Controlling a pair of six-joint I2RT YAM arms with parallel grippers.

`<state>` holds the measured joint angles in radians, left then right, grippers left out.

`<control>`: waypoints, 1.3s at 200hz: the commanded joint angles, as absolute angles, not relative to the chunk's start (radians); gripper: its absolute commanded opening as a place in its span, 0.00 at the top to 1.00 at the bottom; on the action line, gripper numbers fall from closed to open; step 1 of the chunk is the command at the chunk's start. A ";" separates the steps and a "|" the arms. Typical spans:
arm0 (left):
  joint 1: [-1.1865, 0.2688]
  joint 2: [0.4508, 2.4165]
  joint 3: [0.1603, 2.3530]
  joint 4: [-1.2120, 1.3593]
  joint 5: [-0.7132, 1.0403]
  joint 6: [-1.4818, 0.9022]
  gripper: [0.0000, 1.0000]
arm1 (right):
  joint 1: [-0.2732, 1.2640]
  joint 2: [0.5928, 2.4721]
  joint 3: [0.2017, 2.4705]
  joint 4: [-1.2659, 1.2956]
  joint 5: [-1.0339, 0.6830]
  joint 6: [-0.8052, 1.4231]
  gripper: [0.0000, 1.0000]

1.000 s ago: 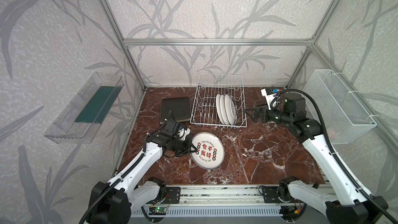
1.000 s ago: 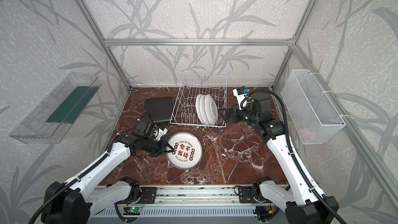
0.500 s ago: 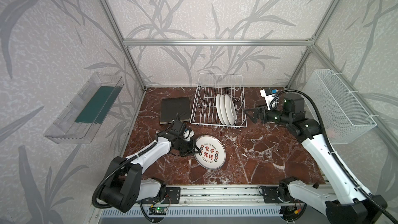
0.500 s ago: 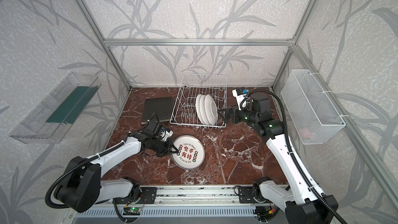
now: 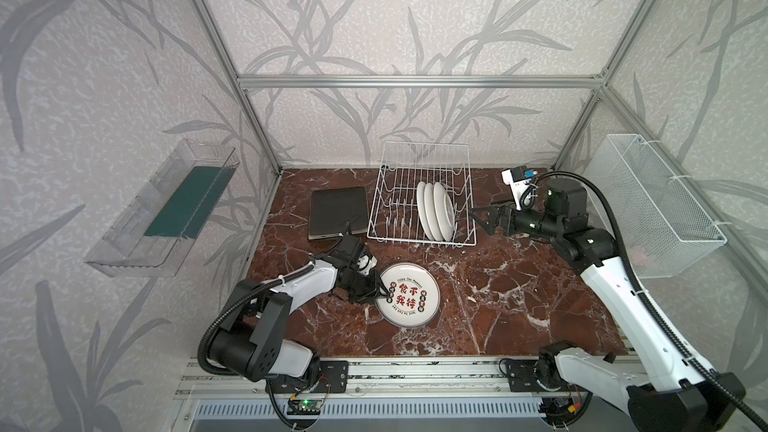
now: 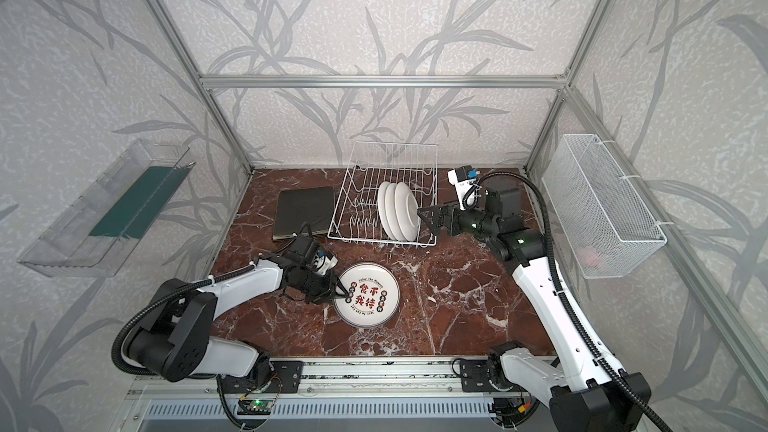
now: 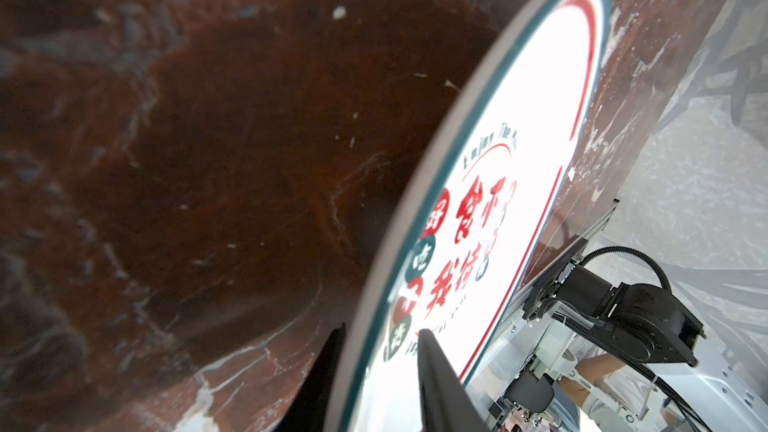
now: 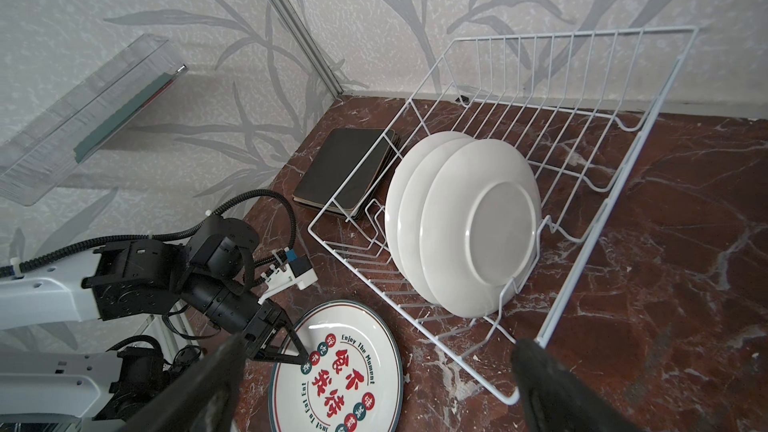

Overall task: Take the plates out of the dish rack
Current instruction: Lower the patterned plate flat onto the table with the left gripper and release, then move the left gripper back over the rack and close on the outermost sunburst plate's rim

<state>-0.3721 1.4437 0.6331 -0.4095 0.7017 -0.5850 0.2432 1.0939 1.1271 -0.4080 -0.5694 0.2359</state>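
A round plate [image 5: 409,295] [image 6: 368,295] [image 8: 336,371] with a teal rim and red characters lies face up on the marble. My left gripper [image 5: 386,295] [image 6: 347,295] [image 7: 381,329] is at its left rim, jaws parted, one finger over the face and one outside the rim. Three white round plates [image 5: 436,211] [image 6: 399,211] [image 8: 465,226] stand upright in the white wire dish rack [image 5: 424,155] [image 8: 540,68]. A stack of black square plates [image 5: 337,213] [image 8: 345,168] lies left of the rack. My right gripper [image 5: 484,218] [image 6: 428,218] [image 8: 380,344] hovers wide open just right of the rack, empty.
A white mesh basket [image 5: 656,205] hangs on the right wall and a clear plastic tray [image 5: 162,209] on the left wall. A small white device [image 5: 517,178] sits on my right arm's wrist. Aluminium rails run along the table's front edge.
The left arm's elbow has dropped low toward the front. Its jaws have parted from the printed plate's rim, and the plate has shifted slightly right. The right arm has not moved.
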 commanded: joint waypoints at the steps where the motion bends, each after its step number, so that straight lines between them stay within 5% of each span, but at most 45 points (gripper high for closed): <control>1: -0.375 1.446 0.665 -0.427 0.679 -0.572 0.63 | 0.242 1.104 1.139 -0.388 -0.586 0.236 0.01; 70: -0.403 1.394 0.720 -0.523 0.596 -0.544 0.38 | 0.242 1.126 1.126 -0.377 -0.587 0.240 0.01; 189: -0.413 1.238 1.066 -0.866 0.346 -0.340 0.26 | 0.242 1.144 1.146 -0.390 -0.577 0.232 0.01; 260: -0.353 1.361 1.226 -0.802 0.211 -0.250 0.21 | 0.242 1.134 1.155 -0.413 -0.565 0.216 0.01</control>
